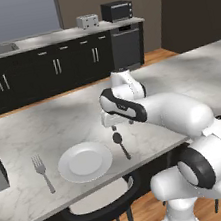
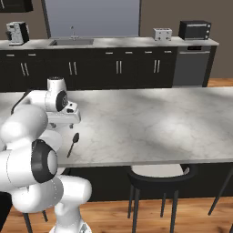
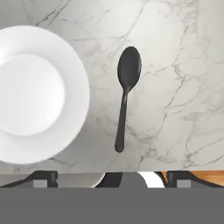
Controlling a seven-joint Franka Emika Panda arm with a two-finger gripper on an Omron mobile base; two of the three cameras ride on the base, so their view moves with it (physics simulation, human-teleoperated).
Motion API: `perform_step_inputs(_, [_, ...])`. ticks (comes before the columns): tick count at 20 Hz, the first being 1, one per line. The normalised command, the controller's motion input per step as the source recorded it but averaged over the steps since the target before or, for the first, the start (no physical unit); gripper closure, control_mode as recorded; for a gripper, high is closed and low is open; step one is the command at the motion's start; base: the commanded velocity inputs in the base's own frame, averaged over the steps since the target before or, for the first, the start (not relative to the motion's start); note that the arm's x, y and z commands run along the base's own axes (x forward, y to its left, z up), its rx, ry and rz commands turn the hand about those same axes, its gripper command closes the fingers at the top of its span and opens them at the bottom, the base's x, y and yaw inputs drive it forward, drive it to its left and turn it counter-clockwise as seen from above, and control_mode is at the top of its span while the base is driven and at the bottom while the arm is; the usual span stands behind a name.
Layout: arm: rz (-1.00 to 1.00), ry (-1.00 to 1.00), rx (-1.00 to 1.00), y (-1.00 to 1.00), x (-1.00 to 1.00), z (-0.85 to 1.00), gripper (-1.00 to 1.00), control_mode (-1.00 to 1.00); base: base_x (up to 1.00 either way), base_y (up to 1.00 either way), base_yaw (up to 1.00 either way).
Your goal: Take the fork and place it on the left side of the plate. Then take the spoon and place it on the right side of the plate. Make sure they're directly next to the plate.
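The white plate (image 1: 66, 168) lies near the front edge of the marble counter. The silver fork (image 1: 42, 172) lies just left of it, handle toward the edge. On the plate's right, a narrow gap away, lies the dark spoon (image 1: 121, 144), bowl pointing away from the edge. My gripper (image 1: 121, 125) hangs a little above the spoon's bowl, open and holding nothing. The hand view looks straight down on the plate (image 3: 79, 87) and the spoon (image 3: 124, 96), with the gripper (image 3: 111, 180) wide open. In the right base view the spoon (image 2: 73, 143) lies just below the gripper (image 2: 68, 126).
A dark chair (image 1: 102, 205) (image 2: 159, 175) stands tucked under the counter's front edge. The marble counter (image 1: 188, 75) stretches far to the right. At the back wall are a sink (image 2: 72, 42), a toaster (image 1: 87, 21) and a black oven box (image 1: 117, 10).
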Motion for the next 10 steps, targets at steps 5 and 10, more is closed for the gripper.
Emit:
perform_step_inputs(5, [0.00, -0.03, 0.00, -0.01, -0.43, 0.66, -1.00, -1.00, 0.00, 0.00, 0.00])
perform_step_inputs(10, [0.00, -0.03, 0.00, 0.00, -0.39, 0.28, -1.00, -1.00, 0.00, 0.00, 0.00])
